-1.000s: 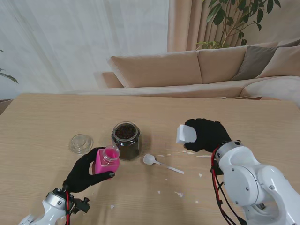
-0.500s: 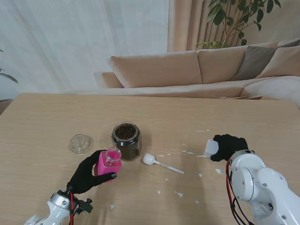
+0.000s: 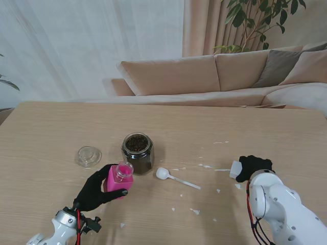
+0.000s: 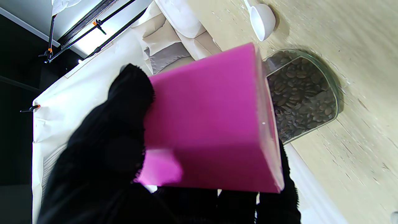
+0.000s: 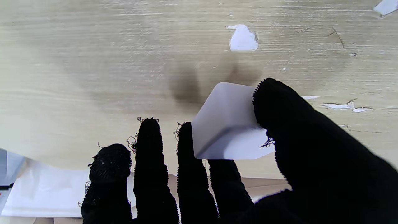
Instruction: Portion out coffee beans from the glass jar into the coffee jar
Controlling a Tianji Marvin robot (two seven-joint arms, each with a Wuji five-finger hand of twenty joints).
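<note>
The glass jar (image 3: 137,152) of dark coffee beans stands open mid-table; its beans (image 4: 300,99) show through the glass in the left wrist view. My left hand (image 3: 93,190) is shut on the pink coffee jar (image 3: 119,177), uncapped and upright just left of and nearer to me than the glass jar; the left wrist view shows its pink side (image 4: 211,124). My right hand (image 3: 254,166) is low over the table at the right, shut on a white square lid (image 3: 235,169), pinched between thumb and fingers (image 5: 230,130).
A white scoop (image 3: 175,177) lies right of the glass jar, its bowl (image 4: 262,20) toward the jar. A clear glass lid (image 3: 88,155) rests to the left. White scuff marks (image 3: 209,166) fleck the table. A beige sofa (image 3: 214,74) stands beyond the far edge.
My right hand has carried the white lid rightward, nearer to me, and down close to the table. The left hand and pink jar stayed about where they were.
</note>
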